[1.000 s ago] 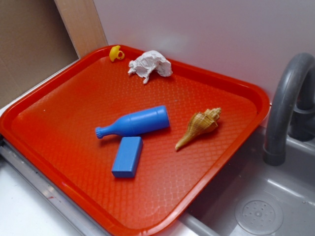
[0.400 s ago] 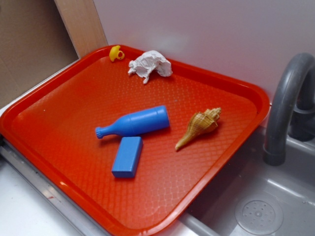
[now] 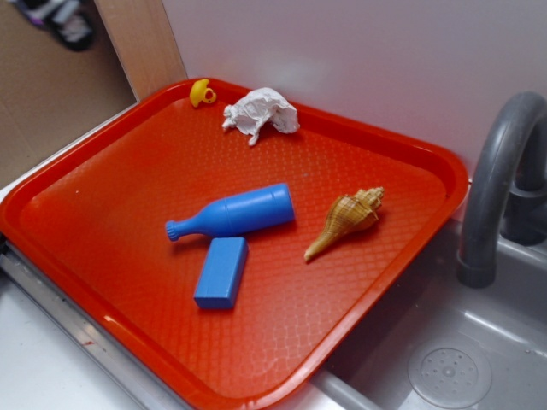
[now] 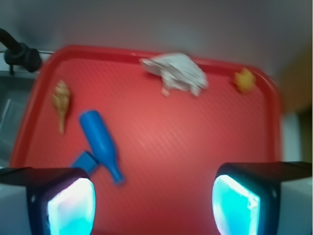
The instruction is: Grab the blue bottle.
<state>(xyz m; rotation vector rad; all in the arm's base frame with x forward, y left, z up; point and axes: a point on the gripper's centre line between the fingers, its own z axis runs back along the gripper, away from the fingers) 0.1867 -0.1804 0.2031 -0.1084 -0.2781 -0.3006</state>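
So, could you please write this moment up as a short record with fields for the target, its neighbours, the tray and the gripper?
target: blue bottle, lying on its side, neck towards the tray's left edge
nearest neighbour: blue block, just in front of the bottle
others on tray: seashell to the bottle's right; crumpled white paper and small yellow toy at the back rim
support: red tray, beside a grey sink
gripper: open, empty, high above the tray

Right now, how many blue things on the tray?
2. The bottle lies on its side mid-tray, neck pointing left. The block lies just in front of it, near the neck. None seem hidden.
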